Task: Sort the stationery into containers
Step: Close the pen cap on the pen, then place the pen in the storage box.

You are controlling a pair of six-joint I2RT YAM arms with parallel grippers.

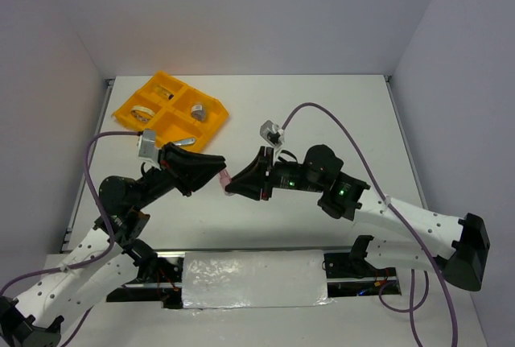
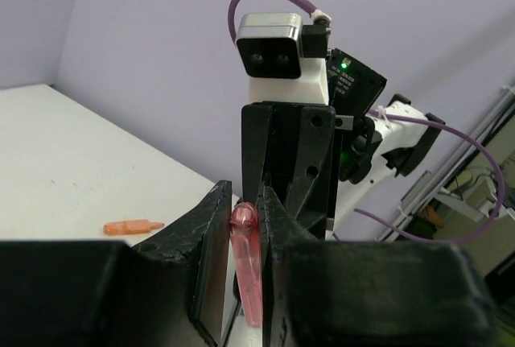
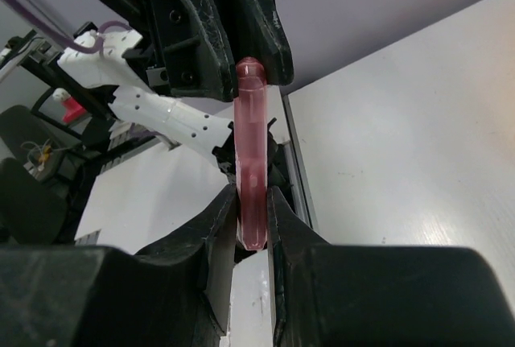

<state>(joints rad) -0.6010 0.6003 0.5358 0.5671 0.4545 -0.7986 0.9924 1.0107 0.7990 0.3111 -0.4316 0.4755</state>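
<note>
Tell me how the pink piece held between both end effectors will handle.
Probably stiff: the pink piece runs straight between the right end effector and left end effector. Glossy translucent plastic, so likely light and slippery. Rounded tip: it may roll once released.

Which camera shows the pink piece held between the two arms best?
The right wrist view: the pink piece shows nearly full length there. The left wrist view shows it partly hidden between fingers; the top view, just a speck.

Arms converge; left pincer (image 1: 218, 172), right pincer (image 1: 235, 186) seemingly clamped.
</note>
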